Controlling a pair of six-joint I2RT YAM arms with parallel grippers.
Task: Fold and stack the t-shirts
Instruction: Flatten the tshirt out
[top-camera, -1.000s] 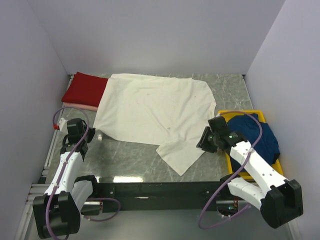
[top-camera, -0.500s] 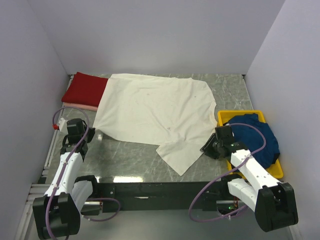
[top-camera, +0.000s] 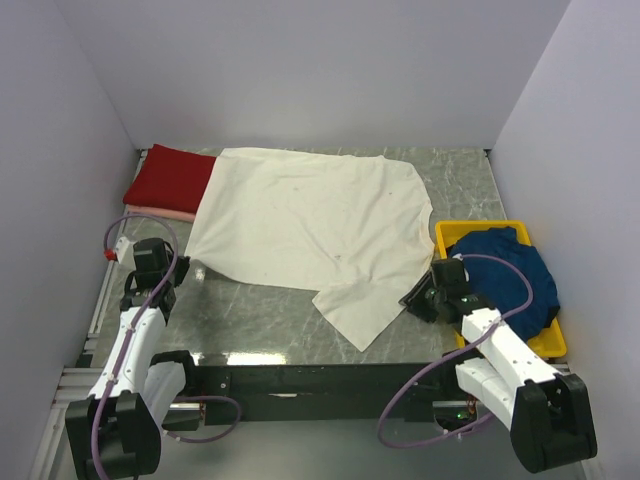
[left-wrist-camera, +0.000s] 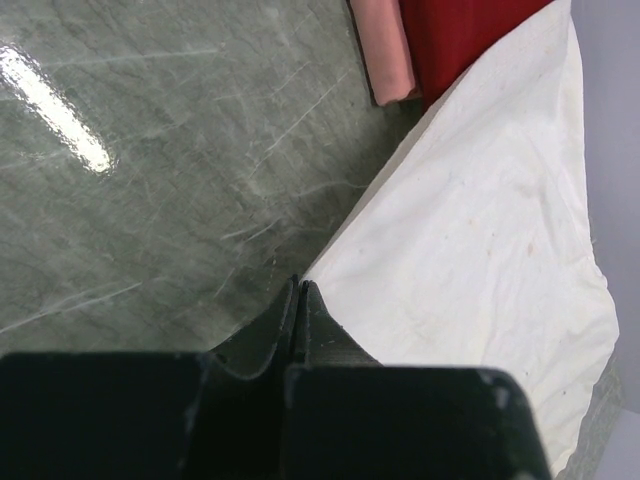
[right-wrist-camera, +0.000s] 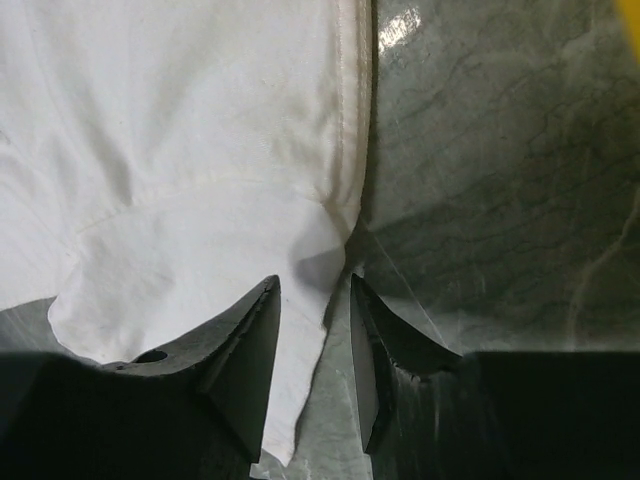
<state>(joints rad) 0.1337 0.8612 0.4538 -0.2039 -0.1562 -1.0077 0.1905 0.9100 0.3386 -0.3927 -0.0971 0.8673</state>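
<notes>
A large cream t-shirt (top-camera: 310, 225) lies spread flat across the middle of the table. A folded dark red t-shirt (top-camera: 170, 178) lies on a folded pink one (top-camera: 160, 212) at the back left. A navy t-shirt (top-camera: 515, 275) is bunched in the yellow bin. My left gripper (top-camera: 193, 270) is shut, its tips (left-wrist-camera: 300, 285) at the cream shirt's (left-wrist-camera: 480, 230) near left corner; the corner is pinched between the jaws. My right gripper (top-camera: 417, 297) is open, low at the cream shirt's near right sleeve; its jaws (right-wrist-camera: 315, 290) straddle the sleeve's edge (right-wrist-camera: 180, 150).
The yellow bin (top-camera: 470, 228) stands at the right edge, just behind my right wrist. White walls close in the left, back and right. The red (left-wrist-camera: 460, 40) and pink (left-wrist-camera: 385, 50) shirts show at the top of the left wrist view. Bare grey marble table (top-camera: 260, 315) lies in front.
My right arm has drawn back toward the near right, bringing its gripper down to the sleeve's edge. The left arm and the shirts have not moved.
</notes>
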